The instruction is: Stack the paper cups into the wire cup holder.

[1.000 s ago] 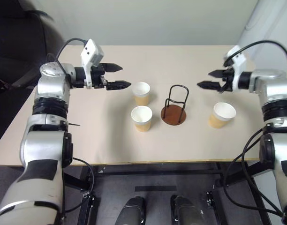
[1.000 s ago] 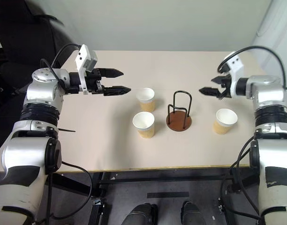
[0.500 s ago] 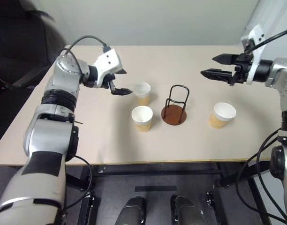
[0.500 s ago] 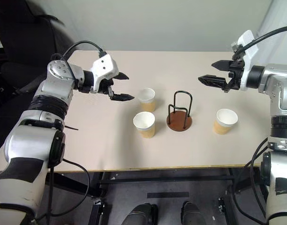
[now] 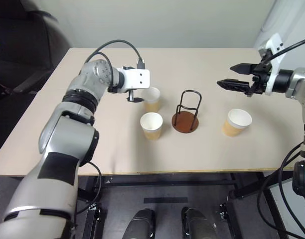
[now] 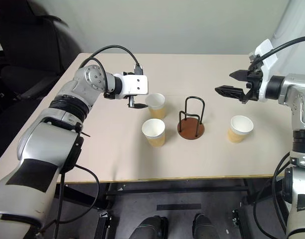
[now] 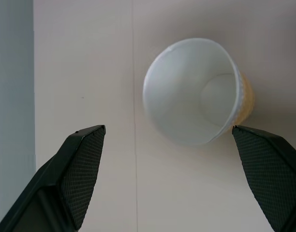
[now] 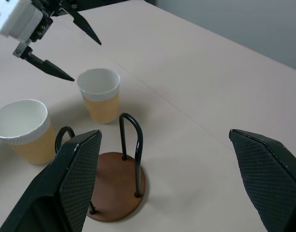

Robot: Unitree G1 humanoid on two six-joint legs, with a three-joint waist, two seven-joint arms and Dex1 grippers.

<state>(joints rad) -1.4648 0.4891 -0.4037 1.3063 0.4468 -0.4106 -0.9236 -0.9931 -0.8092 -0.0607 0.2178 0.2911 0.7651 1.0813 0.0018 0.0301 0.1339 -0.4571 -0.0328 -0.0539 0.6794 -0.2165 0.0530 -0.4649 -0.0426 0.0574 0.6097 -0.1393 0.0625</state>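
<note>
Black fingers of our left gripper (image 5: 134,96) have swung in from out over the left side of the table and tipped downward, so that they now hang spread wide just beside the far cup (image 5: 151,98), which our left wrist view shows sitting between and ahead of the two pads, untouched. Our right gripper (image 5: 235,75), also spread wide and empty, has drawn up and back from the middle of the table and now hovers well clear above the right side. We read this as the left arm lining up its first pick while the right gets out of the way; nothing is stacked yet, so the whole task lies ahead. Three tan-yellow paper cups with white insides and rolled white rims stand upright on the pale table (image 5: 92,144): the far cup, the near cup (image 5: 151,125) just in front of it, and the right cup (image 5: 235,122) well apart on the other side. Between them stands the wire cup holder (image 5: 186,117), a reddish-brown disc with two upright black wire loops, empty. We judge the cups light and easily crushed or tipped.
</note>
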